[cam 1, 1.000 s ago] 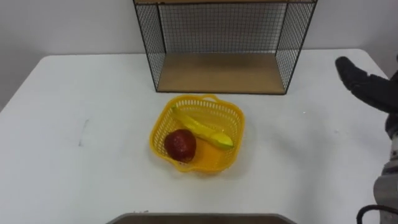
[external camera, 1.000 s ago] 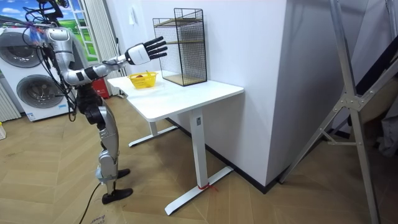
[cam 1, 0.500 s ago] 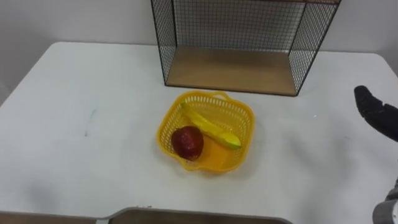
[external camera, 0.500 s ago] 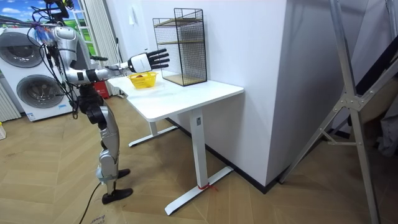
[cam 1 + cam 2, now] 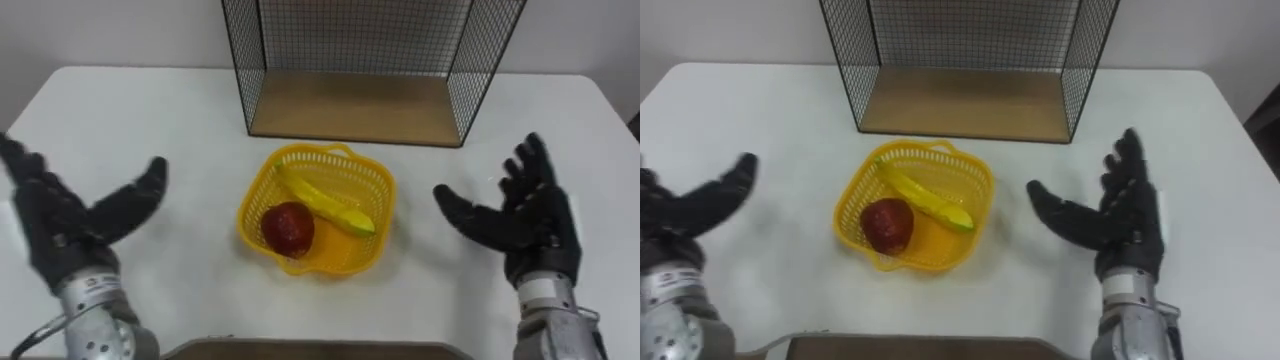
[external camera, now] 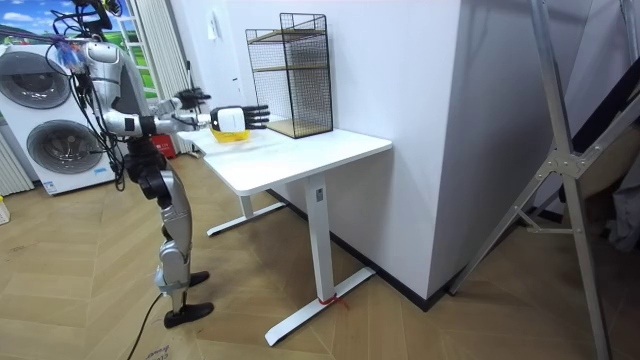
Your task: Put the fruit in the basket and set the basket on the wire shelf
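Yellow basket [image 5: 378,180] sat at frame centre on the white surface [image 5: 150,110], with a red apple [image 5: 288,228] and a banana [image 5: 328,203] inside. Wire shelf [image 5: 355,105] stood just above it, at upper centre. Left robot hand [image 5: 60,225] at lower left and right robot hand [image 5: 520,225] at lower right were both spread wide and empty, flanking the basket, apart from it.

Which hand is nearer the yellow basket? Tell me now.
Right. The right hand hangs open just right of the yellow basket; the left hand, also open, is farther off on its left.
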`<state>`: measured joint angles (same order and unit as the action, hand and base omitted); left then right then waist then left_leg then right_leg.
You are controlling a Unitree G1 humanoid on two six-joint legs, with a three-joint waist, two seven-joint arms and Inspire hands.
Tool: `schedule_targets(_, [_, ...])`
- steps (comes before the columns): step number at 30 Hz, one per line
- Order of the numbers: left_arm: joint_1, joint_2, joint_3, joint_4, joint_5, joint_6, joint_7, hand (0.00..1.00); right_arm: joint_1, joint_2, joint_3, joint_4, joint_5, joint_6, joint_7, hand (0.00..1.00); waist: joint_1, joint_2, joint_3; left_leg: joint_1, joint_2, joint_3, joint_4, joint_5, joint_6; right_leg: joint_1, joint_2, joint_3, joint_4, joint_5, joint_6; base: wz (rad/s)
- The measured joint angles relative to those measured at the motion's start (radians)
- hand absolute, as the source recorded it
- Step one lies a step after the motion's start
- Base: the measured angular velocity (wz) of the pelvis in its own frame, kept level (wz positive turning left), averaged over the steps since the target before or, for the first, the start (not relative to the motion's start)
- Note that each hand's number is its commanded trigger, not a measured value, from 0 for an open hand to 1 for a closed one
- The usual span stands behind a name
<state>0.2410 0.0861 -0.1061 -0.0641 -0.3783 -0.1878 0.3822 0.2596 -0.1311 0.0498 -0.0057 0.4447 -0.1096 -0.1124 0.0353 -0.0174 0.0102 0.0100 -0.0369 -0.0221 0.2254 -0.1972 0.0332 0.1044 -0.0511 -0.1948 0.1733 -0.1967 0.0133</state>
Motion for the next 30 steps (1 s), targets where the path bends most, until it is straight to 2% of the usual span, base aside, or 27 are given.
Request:
schedule_targets(2, [-0.005,0.002,-0.038,0.064,-0.090,0.017,-0.107,0.00,-0.003,0.010,0.021,0.045,0.024,0.001,0.052,0.00,-0.007,-0.001,0.0009,-0.001,0.005,0.018,0.005,0.000,0.000,-0.007,0.001,0.008,0.001,0.002,-0.001,-0.17])
schedule_targets(5, [-0.004,0.005,-0.060,0.073,-0.198,0.036,-0.213,0.00,-0.008,0.010,0.027,0.046,0.094,0.000,0.090,0.00,-0.013,-0.003,0.0019,0.000,0.008,0.031,0.005,0.000,0.000,-0.016,0.003,0.026,0.007,0.002,-0.001,-0.14])
schedule_targets(8, [-0.004,0.006,-0.065,0.076,-0.229,0.036,-0.277,0.00,-0.013,0.011,0.050,0.059,0.156,0.000,0.131,0.00,-0.018,-0.006,0.0038,0.004,0.010,0.045,0.004,0.000,0.000,-0.019,0.003,0.040,0.013,0.002,-0.001,-0.13])
schedule_targets(13, [-0.004,0.003,-0.093,0.115,-0.229,0.030,-0.309,0.00,-0.043,0.027,0.068,0.108,0.186,-0.004,0.187,0.00,-0.032,-0.009,0.0061,0.010,0.010,0.049,-0.003,0.000,0.001,-0.018,0.006,0.053,0.016,0.004,-0.001,-0.06])
schedule_targets(18, [-0.011,0.009,-0.103,0.136,-0.271,0.029,-0.337,0.00,-0.044,0.027,0.119,0.117,0.187,-0.002,0.249,0.00,-0.031,-0.002,0.0070,0.010,0.013,0.054,-0.004,0.000,0.001,-0.018,0.008,0.054,0.016,0.008,-0.002,-0.01])
schedule_targets(22, [-0.007,0.010,-0.104,0.143,-0.297,0.028,-0.356,0.00,-0.044,0.026,0.134,0.117,0.215,-0.001,0.277,0.00,-0.030,0.008,0.0032,0.009,0.013,0.054,-0.005,0.000,0.001,-0.018,0.008,0.053,0.016,0.009,-0.002,0.00])
schedule_targets(30, [-0.004,0.013,-0.104,0.143,-0.304,0.028,-0.363,0.00,-0.044,0.025,0.135,0.117,0.223,-0.001,0.290,0.00,-0.031,0.010,0.0018,0.011,0.014,0.054,-0.004,0.000,0.001,-0.017,0.008,0.052,0.015,0.009,-0.002,0.00])
